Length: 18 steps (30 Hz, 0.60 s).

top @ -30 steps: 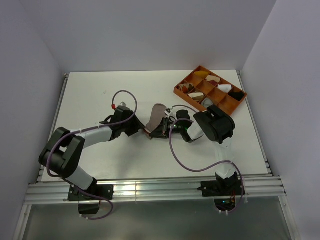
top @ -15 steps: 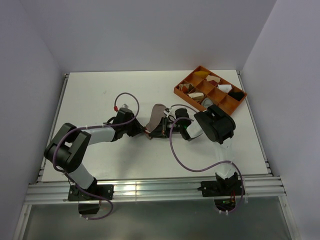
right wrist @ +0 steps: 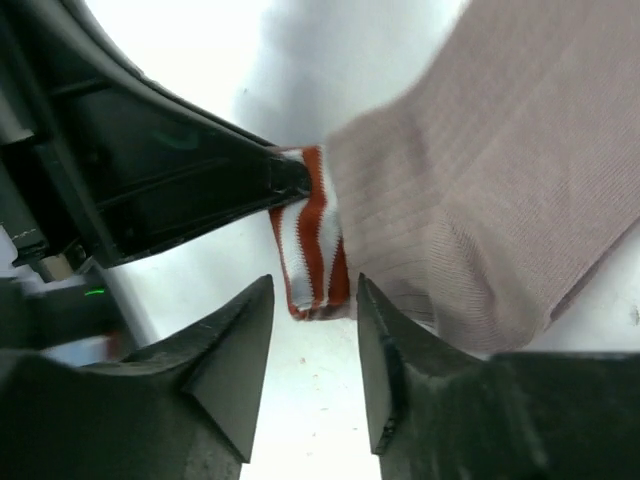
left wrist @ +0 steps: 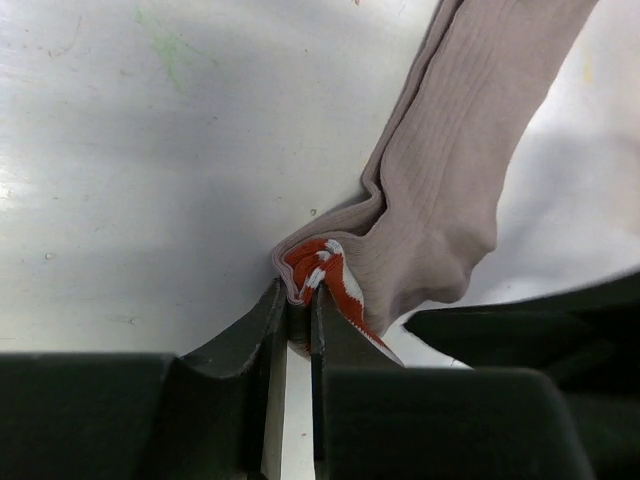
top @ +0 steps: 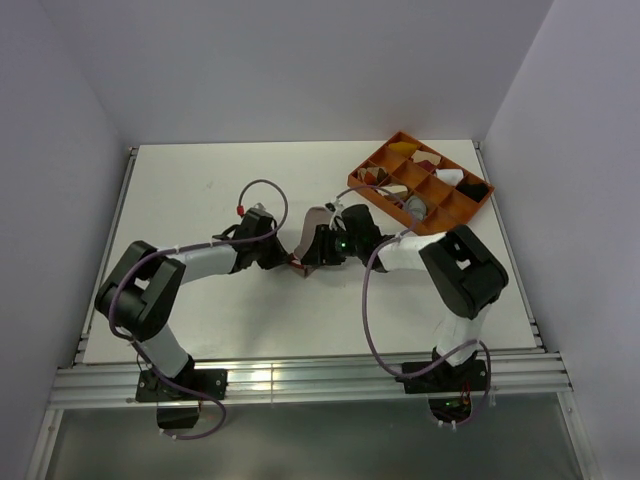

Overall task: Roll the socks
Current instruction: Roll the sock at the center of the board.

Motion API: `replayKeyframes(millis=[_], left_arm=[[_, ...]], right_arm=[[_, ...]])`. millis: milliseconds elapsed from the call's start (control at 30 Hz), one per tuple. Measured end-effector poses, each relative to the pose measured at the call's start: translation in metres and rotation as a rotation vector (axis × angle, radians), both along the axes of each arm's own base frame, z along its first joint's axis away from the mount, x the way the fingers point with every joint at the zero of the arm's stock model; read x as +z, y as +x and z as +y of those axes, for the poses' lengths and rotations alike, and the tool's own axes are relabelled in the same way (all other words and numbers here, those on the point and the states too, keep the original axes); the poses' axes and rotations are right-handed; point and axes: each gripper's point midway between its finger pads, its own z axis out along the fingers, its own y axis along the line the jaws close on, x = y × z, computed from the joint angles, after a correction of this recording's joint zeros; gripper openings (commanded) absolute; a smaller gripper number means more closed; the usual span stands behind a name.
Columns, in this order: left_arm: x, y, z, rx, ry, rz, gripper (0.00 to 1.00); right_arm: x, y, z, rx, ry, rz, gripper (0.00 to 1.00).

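Note:
A pinkish-tan sock [top: 312, 232] with a red and white striped cuff lies on the white table [top: 200, 190] between my two arms. In the left wrist view the sock [left wrist: 470, 170] runs up and right, and my left gripper [left wrist: 297, 300] is shut on its striped cuff [left wrist: 322, 270]. In the right wrist view the sock [right wrist: 500, 200] fills the right half; my right gripper [right wrist: 315, 290] is open with the cuff [right wrist: 312, 245] just ahead of its fingertips, not touching. My left gripper shows in the top view [top: 292, 258], my right one beside it [top: 310, 250].
An orange divided tray [top: 455, 212] with small white, black, yellow and brown cloth bundles stands at the back right. Purple cables loop over both arms. White walls close in the table on three sides.
My right wrist has swung, and the gripper is opening by the cuff. My left gripper has closed on the cuff.

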Motion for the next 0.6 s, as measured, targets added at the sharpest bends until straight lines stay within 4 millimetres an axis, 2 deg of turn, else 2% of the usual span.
replayKeyframes(millis=[67, 267, 600], left_arm=[[-0.001, 0.000, 0.000, -0.013, 0.023, 0.014, 0.03], [0.000, 0.000, 0.001, -0.049, 0.077, 0.041, 0.03], [0.000, -0.001, 0.002, -0.082, 0.114, 0.065, 0.02]], right_arm=[[0.007, 0.001, 0.001, 0.006, -0.060, -0.093, 0.52], [0.019, -0.004, 0.011, 0.047, -0.239, -0.370, 0.51], [0.009, -0.024, 0.022, 0.136, -0.495, -0.701, 0.50]])
